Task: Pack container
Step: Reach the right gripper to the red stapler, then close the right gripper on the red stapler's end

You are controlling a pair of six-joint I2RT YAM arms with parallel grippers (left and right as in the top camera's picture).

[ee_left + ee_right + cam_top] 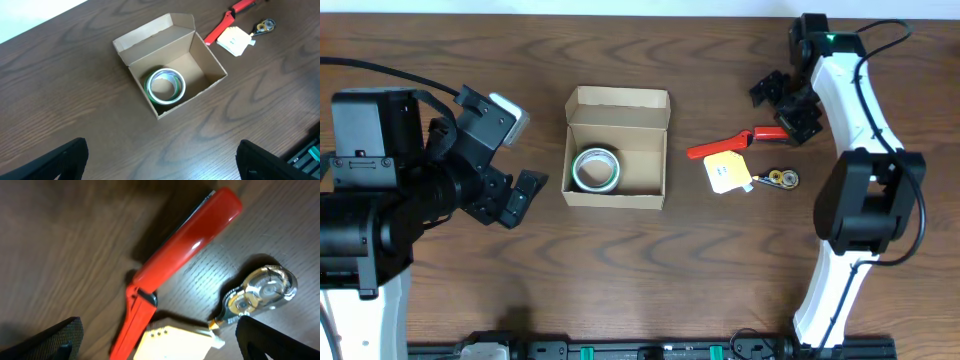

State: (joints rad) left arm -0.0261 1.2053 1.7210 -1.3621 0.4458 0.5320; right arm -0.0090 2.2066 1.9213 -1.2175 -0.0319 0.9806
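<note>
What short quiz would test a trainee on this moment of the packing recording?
1. True or false: the tape roll lies inside the container.
2. Which lies nearest the right hand? A: tape roll. B: red-handled tool. C: container.
3. Fill the gap: the left hand is ____ and holds nothing.

Key: 1 true; 2 B; 3 open.

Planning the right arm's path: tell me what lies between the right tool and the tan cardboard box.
In the overhead view, a red-handled implement lies between the right tool and the tan cardboard box, a yellow tag beside it.
</note>
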